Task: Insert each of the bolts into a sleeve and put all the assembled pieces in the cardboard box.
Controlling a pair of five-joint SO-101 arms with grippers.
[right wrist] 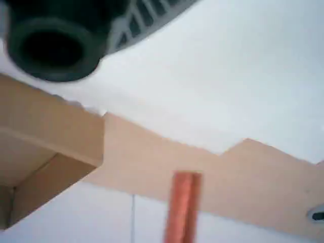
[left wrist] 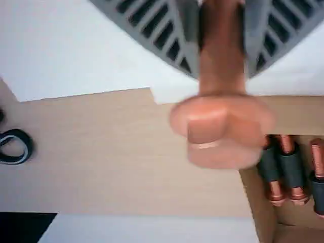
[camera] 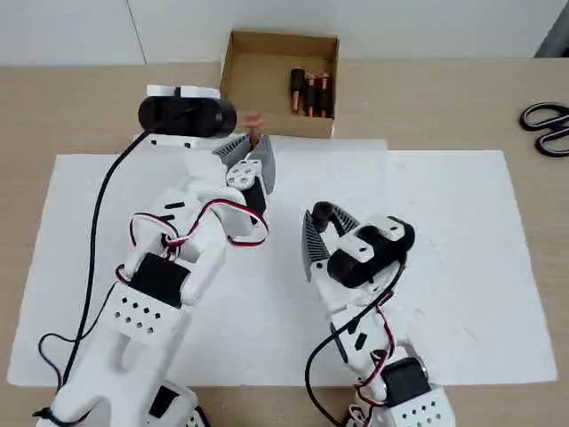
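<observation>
**Step in hand.** I read this as mating 1 bolt with 1 sleeve. It looks like pair 4, since 3 assembled pieces [camera: 311, 92] already lie side by side in the cardboard box [camera: 258, 67] at 12 o'clock on the table [camera: 444, 107].

**Left arm.** My left gripper [camera: 252, 148] is clamped on the shank of a copper bolt [left wrist: 223, 101], with the head standing beyond the fingertips. The bolt hangs in the air just at 6 o'clock of the box's near wall.

**Right arm.** My right gripper [camera: 317, 219] sits at 5 o'clock from the left one, apart from it and over the white sheet [camera: 462, 267]. It pinches a black sleeve [right wrist: 52, 44], whose open bore faces its wrist camera.

**Next move, as I judge it.** The 2 parts are not yet on 1 axis. I would turn 1 wrist until bore and shank line up, then close the gap slowly. I cannot tell how much shank stands free behind the fingers. If it is little, a regrip may be needed before the sleeve can slide on.

**Surroundings.**
- The black device at 9 o'clock of the left gripper is that arm's own wrist camera, so it does not limit a swing that way.
- The box wall near the bolt head is a risk.
- Scissors [camera: 544, 124] lie at 2 o'clock, well apart.
</observation>
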